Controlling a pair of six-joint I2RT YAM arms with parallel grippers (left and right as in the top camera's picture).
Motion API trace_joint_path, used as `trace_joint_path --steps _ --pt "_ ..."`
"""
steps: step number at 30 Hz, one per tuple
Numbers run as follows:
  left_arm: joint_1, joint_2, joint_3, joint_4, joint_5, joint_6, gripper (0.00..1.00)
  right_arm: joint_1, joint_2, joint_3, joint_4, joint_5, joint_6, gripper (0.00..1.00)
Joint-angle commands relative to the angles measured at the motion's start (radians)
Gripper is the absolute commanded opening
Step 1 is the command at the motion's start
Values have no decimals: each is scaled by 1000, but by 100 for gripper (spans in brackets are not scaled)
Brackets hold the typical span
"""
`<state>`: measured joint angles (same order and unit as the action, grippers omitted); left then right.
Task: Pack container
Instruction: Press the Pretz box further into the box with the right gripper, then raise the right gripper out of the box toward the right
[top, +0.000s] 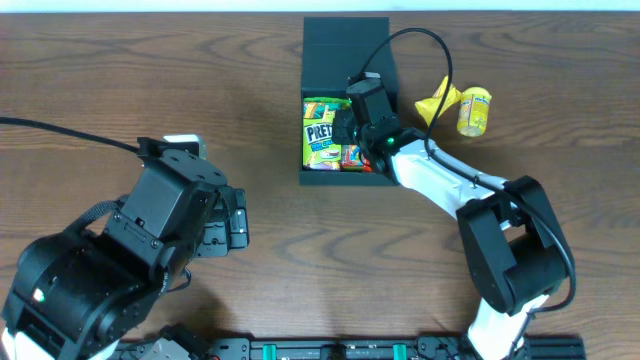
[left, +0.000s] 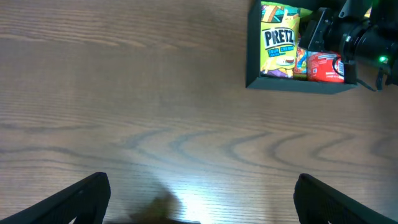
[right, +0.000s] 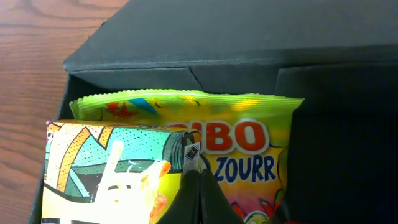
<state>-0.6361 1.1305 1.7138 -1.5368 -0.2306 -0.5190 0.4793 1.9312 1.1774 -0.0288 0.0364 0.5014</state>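
While the right gripper (right: 200, 190) sat pinched shut, gripping nothing visible, over the Pretz packet (right: 106, 168) and gummy bag (right: 242, 143) inside the container (top: 345, 45) at the far middle of the table (top: 150, 80), its arm stretched diagonally forward-left; left gripper (left: 199, 202) hovered wide open, empty, arm folded near-left.

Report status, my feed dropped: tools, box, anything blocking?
Left tool open over the brown wooden table. Right tool shut, down inside the square black cardboard box, at the yellow-green Pretz packet. Lid flap open; nothing blocking the box.
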Motion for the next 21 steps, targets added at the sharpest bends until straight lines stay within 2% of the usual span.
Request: trace_joint_path --steps 1,8,21 --pt "1 0 10 0 3 11 95 0 18 16 -5 -35 16 2" --pt "1 0 10 0 3 10 95 -1 18 16 -53 117 -7 2" --pt "1 0 10 0 3 10 95 -15 -143 18 -121 158 -27 2"
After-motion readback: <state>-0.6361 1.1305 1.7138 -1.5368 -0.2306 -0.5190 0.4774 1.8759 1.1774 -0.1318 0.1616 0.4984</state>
